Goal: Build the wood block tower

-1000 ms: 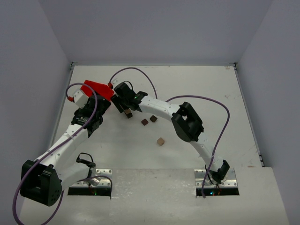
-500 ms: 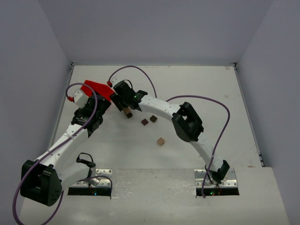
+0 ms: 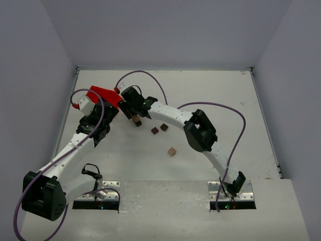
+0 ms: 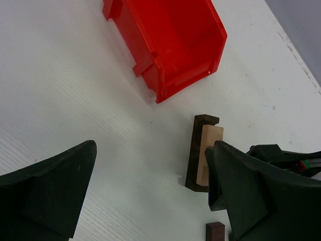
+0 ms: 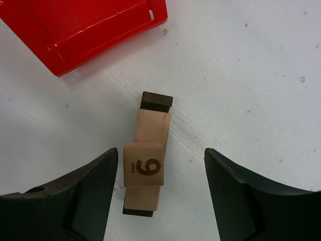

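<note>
On the left, the left gripper is hanging low over the table with its two black fingers wide apart and nothing between them. I think it is only waiting there, out of the way. Just beyond it, the red plastic bin is sitting toward the far left of the table.

Near the bin, but not touching it, the wood block tower is standing as a low stack of a long dark brown wooden block and a long light tan one, with a cube on top. The top cube is tan and is carrying a burnt numeral. The right gripper is hovering directly above, with one finger on each side of this top cube. One finger is very near the cube and the other is leaving a clear gap, so the jaws are apart and not clamped. In my judgement this pose is keeping the fingers aligned with the stack without pushing it.

Further right, two dark brown wooden cubes and one light tan wooden cube are lying loose. They are probably waiting for stacking, so the task seems unfinished.

The white table is showing small marks. Plain grey walls are closing it in, and purple cables are looping over the arms.
</note>
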`<state>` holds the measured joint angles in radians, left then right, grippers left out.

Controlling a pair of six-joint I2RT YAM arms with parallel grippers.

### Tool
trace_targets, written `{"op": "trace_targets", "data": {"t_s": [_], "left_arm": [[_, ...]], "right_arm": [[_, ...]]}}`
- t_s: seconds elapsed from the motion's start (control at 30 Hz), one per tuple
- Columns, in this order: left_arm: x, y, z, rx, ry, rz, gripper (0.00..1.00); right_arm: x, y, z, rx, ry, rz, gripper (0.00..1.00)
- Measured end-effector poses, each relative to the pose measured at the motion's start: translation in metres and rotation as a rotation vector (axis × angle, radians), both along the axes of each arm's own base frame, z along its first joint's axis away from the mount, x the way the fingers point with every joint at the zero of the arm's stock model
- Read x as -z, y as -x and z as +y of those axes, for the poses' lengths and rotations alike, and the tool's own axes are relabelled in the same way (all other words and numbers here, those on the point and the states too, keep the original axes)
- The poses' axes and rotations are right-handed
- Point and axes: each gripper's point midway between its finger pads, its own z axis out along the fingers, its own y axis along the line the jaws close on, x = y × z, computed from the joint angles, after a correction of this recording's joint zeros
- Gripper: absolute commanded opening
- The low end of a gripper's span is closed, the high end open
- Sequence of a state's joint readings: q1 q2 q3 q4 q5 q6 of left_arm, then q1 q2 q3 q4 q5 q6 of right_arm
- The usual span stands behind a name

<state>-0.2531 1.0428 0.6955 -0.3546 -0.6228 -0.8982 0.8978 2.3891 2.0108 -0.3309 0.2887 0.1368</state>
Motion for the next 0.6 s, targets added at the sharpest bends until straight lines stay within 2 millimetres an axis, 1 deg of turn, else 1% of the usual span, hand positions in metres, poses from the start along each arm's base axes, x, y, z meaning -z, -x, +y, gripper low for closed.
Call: {"op": "trace_targets", "data": {"t_s": [0.33,0.6], "left_arm": [[0.0002,-0.0001,-0.0006,0.003,0.002,0.0,1.0],[0.0002,-0.0001,-0.0006,0.003,0.002,0.0,1.0]], "right_arm": [[0.0053,-0.0025,-0.0035,0.008,0.03,-0.006,0.7],[0.0027,-0.0048,-0.0034,0.009,0.035,-0.017,0.69]]}}
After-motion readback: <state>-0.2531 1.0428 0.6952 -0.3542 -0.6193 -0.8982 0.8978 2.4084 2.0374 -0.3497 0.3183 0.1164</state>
